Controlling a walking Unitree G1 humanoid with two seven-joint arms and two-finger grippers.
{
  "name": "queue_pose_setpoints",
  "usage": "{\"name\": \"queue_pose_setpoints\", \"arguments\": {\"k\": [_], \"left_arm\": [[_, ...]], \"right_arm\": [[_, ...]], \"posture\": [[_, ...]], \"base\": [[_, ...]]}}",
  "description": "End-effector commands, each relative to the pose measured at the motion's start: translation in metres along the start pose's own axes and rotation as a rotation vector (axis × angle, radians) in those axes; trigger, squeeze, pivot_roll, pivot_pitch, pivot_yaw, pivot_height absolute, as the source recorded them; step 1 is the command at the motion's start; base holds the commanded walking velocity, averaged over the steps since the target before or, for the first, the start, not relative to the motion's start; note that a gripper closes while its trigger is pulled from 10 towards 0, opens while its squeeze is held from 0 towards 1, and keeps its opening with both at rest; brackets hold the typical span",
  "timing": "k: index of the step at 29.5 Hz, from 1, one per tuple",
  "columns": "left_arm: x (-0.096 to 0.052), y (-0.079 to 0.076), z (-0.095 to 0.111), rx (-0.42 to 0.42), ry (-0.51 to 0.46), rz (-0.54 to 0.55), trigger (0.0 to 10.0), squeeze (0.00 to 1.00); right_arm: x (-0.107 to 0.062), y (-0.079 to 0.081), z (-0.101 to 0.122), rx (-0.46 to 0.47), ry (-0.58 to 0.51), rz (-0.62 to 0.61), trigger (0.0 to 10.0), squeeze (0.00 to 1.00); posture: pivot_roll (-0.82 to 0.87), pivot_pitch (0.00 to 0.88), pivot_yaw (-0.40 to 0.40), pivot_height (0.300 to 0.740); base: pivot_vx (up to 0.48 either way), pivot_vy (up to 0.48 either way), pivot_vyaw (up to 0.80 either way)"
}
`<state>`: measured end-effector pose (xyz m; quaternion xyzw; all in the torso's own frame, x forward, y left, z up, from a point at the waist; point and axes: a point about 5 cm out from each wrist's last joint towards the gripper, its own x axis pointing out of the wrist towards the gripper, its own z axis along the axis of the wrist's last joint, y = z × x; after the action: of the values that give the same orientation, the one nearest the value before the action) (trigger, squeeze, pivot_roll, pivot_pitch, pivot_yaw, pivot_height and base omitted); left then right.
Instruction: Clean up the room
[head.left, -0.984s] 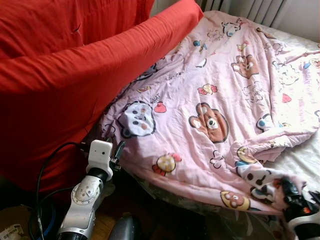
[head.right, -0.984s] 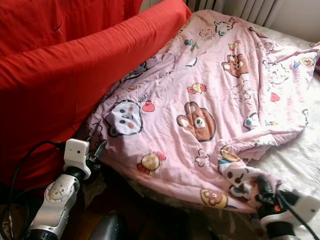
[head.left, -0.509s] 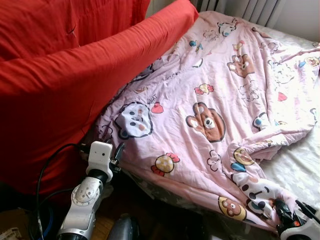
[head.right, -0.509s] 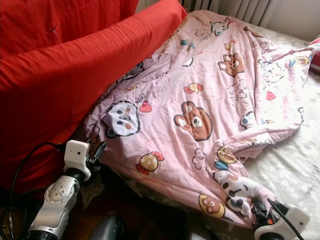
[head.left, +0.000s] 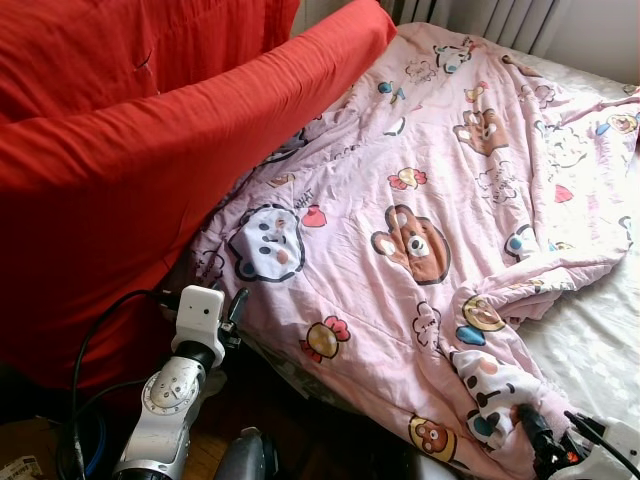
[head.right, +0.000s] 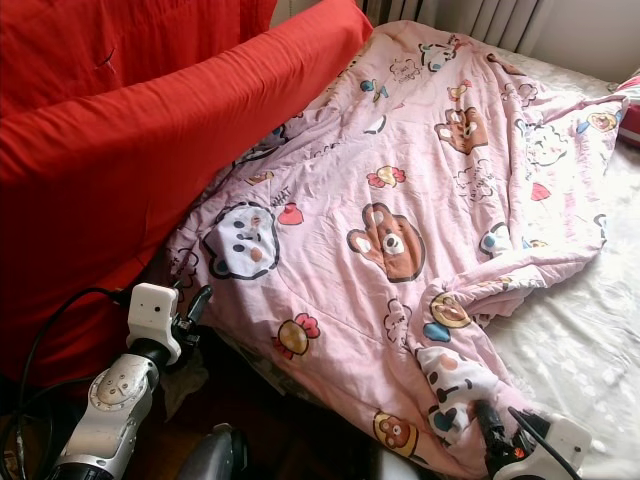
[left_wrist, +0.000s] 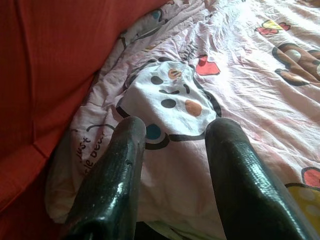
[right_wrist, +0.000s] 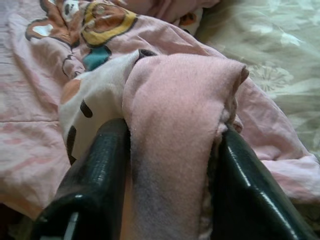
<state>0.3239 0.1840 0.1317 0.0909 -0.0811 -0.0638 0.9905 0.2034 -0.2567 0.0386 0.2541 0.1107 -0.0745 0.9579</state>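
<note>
A pink blanket printed with cartoon animals lies spread over the bed. My right gripper is at the blanket's near right corner, shut on a thick fold of it that bulges between the two fingers. My left gripper hovers open at the blanket's near left edge, just off the cloth and beside the red bedding. In the left wrist view its fingers stand apart with a white animal print beyond them and nothing held.
A big red duvet is heaped along the left and overlaps the blanket's edge. A pale flowered sheet shows at the right. Pale curtains hang behind the bed. Dark floor lies under the near edge.
My right gripper has moved down and to the left, dragging the blanket's corner with it toward the bed's near edge. The left arm has stayed put.
</note>
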Motion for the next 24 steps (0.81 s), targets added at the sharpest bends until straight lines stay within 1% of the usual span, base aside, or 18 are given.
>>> {"name": "queue_pose_setpoints", "arguments": {"k": [1, 3, 4, 6, 8, 9, 16, 18, 20, 21, 24], "left_arm": [[-0.006, -0.001, -0.005, 0.004, 0.018, -0.011, 10.0, 0.00], [-0.006, 0.000, -0.006, 0.004, 0.018, -0.009, 10.0, 0.00], [-0.006, 0.001, -0.005, 0.004, 0.016, -0.009, 10.0, 0.00], [-0.006, 0.001, -0.005, 0.003, 0.015, -0.008, 10.0, 0.00], [-0.006, 0.001, -0.005, 0.002, 0.015, -0.009, 10.0, 0.00], [-0.005, 0.001, -0.005, 0.000, 0.014, -0.010, 10.0, 0.00], [-0.004, -0.002, -0.005, -0.005, 0.010, -0.017, 10.0, 0.00], [-0.004, -0.002, -0.004, -0.006, 0.005, -0.017, 10.0, 0.00], [-0.004, -0.001, -0.004, -0.006, 0.004, -0.016, 10.0, 0.00], [-0.004, -0.001, -0.004, -0.007, 0.004, -0.015, 10.0, 0.00], [-0.004, -0.001, -0.004, -0.007, 0.004, -0.014, 10.0, 0.00]], "right_arm": [[-0.009, -0.008, -0.001, 0.003, 0.010, -0.026, 10.0, 1.00], [-0.018, -0.004, 0.001, 0.032, 0.001, 0.034, 10.0, 1.00], [-0.025, 0.000, 0.006, 0.074, -0.024, 0.094, 10.0, 1.00], [-0.031, 0.005, 0.012, 0.123, -0.054, 0.157, 10.0, 1.00], [-0.037, 0.011, 0.019, 0.191, -0.078, 0.237, 10.0, 1.00], [-0.042, 0.020, 0.025, 0.239, -0.102, 0.314, 10.0, 1.00], [-0.045, 0.031, 0.035, 0.301, -0.135, 0.415, 10.0, 1.00], [-0.044, 0.033, 0.041, 0.351, -0.163, 0.430, 10.0, 1.00], [-0.042, 0.034, 0.044, 0.377, -0.183, 0.428, 10.0, 1.00], [-0.042, 0.037, 0.046, 0.403, -0.194, 0.450, 10.0, 1.00], [-0.044, 0.043, 0.050, 0.433, -0.200, 0.505, 10.0, 1.00]], "posture": [[0.07, 0.289, -0.037, 0.622], [0.07, 0.289, -0.038, 0.622], [0.07, 0.288, -0.039, 0.622], [0.07, 0.289, -0.039, 0.622], [0.07, 0.289, -0.039, 0.622], [0.06, 0.288, -0.039, 0.622], [0.06, 0.286, -0.039, 0.622], [0.06, 0.286, -0.039, 0.622], [0.06, 0.286, -0.039, 0.622], [0.06, 0.286, -0.039, 0.622], [0.07, 0.286, -0.038, 0.622]], "base": [[0.000, 0.000, 0.00], [0.000, 0.000, 0.00], [0.000, 0.000, 0.00], [0.000, 0.000, 0.00], [0.000, 0.000, 0.00], [0.000, 0.000, 0.00], [0.000, 0.000, 0.00], [0.000, 0.000, 0.00], [0.000, 0.000, 0.00], [0.000, 0.000, 0.00], [0.000, 0.000, 0.00]]}}
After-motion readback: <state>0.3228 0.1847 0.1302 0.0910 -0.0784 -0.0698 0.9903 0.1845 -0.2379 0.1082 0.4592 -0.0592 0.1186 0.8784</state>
